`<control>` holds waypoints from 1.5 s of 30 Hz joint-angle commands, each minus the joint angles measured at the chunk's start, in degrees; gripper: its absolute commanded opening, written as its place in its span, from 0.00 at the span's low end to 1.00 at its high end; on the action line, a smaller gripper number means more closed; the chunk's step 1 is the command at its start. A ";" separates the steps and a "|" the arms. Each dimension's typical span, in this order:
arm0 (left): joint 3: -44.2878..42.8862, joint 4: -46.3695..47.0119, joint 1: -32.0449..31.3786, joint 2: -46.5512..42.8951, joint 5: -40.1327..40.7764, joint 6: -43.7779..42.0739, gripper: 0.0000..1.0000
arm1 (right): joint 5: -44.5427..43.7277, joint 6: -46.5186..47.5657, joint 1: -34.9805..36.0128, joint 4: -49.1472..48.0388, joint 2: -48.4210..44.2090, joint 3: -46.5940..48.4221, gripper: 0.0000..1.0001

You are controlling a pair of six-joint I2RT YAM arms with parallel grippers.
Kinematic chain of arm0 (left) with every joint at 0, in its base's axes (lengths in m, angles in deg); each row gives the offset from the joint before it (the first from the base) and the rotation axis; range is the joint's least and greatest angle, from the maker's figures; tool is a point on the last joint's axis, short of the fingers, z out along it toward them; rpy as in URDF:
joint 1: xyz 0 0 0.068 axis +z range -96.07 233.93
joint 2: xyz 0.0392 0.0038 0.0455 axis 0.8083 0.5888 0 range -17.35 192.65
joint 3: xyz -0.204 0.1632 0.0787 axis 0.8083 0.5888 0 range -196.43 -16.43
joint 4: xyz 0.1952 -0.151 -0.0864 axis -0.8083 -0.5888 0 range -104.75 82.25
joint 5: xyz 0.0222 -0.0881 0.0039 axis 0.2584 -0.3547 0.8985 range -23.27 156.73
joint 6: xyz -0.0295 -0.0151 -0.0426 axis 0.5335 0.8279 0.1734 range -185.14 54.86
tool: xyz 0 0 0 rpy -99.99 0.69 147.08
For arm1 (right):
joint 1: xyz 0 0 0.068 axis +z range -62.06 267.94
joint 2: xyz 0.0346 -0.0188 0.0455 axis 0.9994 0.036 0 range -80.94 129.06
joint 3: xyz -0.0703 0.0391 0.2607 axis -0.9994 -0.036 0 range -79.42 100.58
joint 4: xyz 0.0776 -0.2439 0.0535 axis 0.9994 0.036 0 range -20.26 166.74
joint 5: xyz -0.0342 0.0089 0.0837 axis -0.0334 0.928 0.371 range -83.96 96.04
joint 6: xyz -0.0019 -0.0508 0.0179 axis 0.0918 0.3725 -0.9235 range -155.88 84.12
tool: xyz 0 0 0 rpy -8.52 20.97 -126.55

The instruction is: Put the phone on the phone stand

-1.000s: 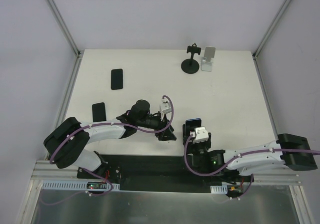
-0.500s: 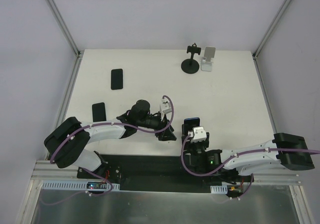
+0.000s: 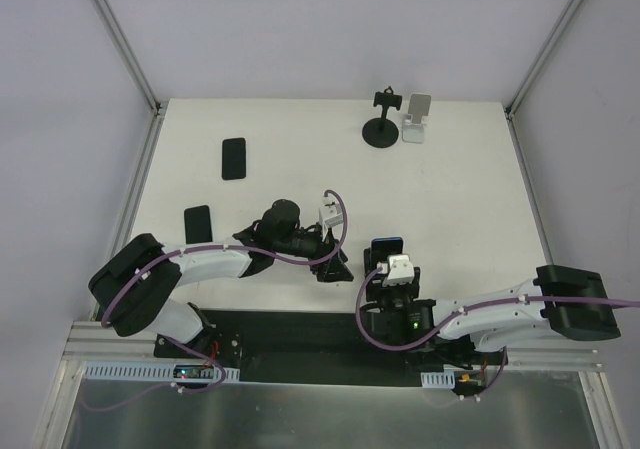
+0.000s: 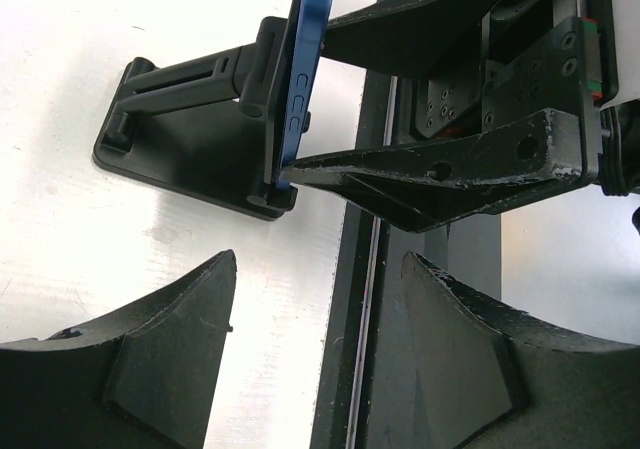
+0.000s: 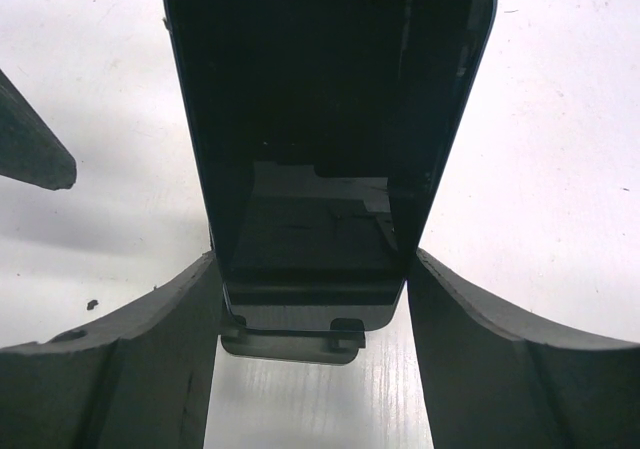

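Phone [image 5: 330,119] upright on stand [image 4: 190,139], between right claw [image 5: 312,269] fingers, side edges close against both; grip cannot be told. Empty, wide-spread left claw [image 4: 318,279]; table [image 4: 90,29] strip separates it from stand.

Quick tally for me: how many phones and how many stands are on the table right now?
Phones: 3 (blue phone, upper black phone, lower black phone)
Stands: 3 (black stand holding the blue phone, round-based black stand, white stand)
Total: 6
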 commanded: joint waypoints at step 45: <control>-1.20 2.43 0.71 0.73 -2.37 -0.24 0.68 | -1.24 -0.08 -2.28 -1.21 -1.29 1.75 0.82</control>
